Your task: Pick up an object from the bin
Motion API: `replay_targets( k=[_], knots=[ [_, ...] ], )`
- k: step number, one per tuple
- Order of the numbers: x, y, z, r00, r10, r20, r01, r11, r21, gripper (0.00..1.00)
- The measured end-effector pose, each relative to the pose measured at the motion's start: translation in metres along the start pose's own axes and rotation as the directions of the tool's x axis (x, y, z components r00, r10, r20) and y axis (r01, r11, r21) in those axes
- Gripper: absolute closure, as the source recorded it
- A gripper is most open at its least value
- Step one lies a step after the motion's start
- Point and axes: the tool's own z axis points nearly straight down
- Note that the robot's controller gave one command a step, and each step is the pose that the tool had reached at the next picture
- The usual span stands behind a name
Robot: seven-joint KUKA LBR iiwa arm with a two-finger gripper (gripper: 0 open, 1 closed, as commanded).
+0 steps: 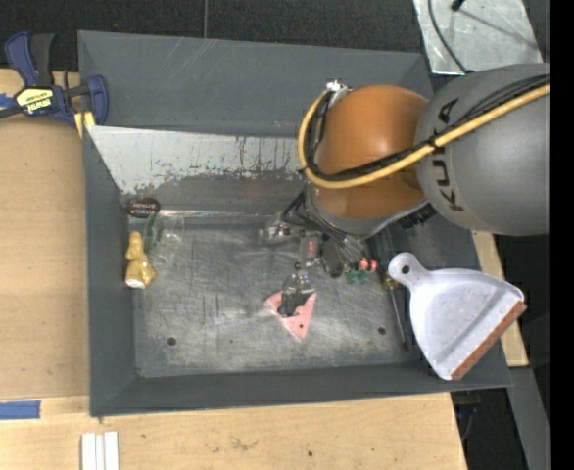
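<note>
Orange wrist cover (365, 150) loomed uppermost; beneath it the gripper (292, 298) hung directly over a pink triangular scrap (302, 321) at mid-bin, touching or nearly so — spread or pressed together, I could not tell.

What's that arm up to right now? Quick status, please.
Gripper low over pink triangular piece, centre-right of bin. Yellow figurine far left, well apart. White dustpan on right rim, not in the way.
</note>
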Motion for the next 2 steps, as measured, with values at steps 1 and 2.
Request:
replay_targets(
  k=[1, 2],
  knots=[
    [-0.002, -0.032, -0.001, 1.000, -0.003, 0.013, 0.003, 1.000, -0.006, 0.00],
    [0.001, -0.055, 0.088, 0.997, -0.073, 0.021, 0.073, 0.997, -0.001, 1.00]
  ],
)
